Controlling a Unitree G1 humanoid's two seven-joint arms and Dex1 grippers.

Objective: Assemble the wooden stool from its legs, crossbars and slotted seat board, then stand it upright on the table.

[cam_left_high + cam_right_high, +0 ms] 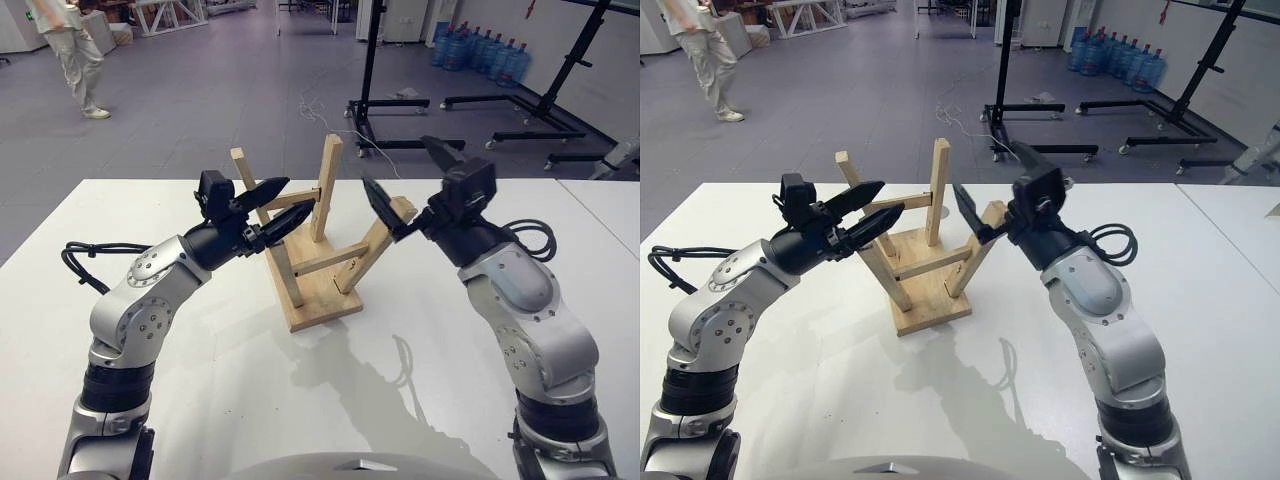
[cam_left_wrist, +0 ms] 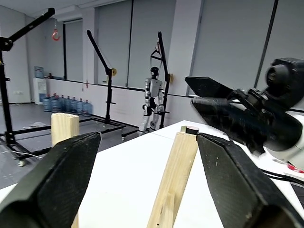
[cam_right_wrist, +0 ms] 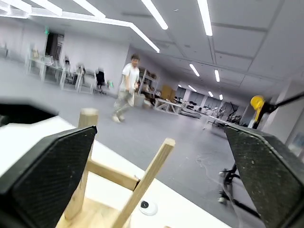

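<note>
The wooden stool [image 1: 318, 305] lies upside down on the white table [image 1: 200, 400], seat board flat and legs [image 1: 327, 185] pointing up, joined by crossbars [image 1: 322, 260]. My left gripper [image 1: 298, 198] is open at the stool's left side, its lower finger above the upper crossbar. In the left wrist view its fingers [image 2: 57, 180] frame a leg [image 2: 173, 185] farther off. My right gripper [image 1: 393, 160] is open at the stool's right side, one finger beside the tilted right leg [image 1: 375, 245]. The right wrist view shows two legs [image 3: 147, 183] and a crossbar [image 3: 111, 173] between its fingers [image 3: 47, 171].
Another white table [image 1: 605, 205] adjoins on the right. Beyond the far edge, black wheeled stands [image 1: 400, 105] and several water bottles [image 1: 480, 50] sit on the floor. Cables [image 1: 90, 262] loop from both arms above the tabletop.
</note>
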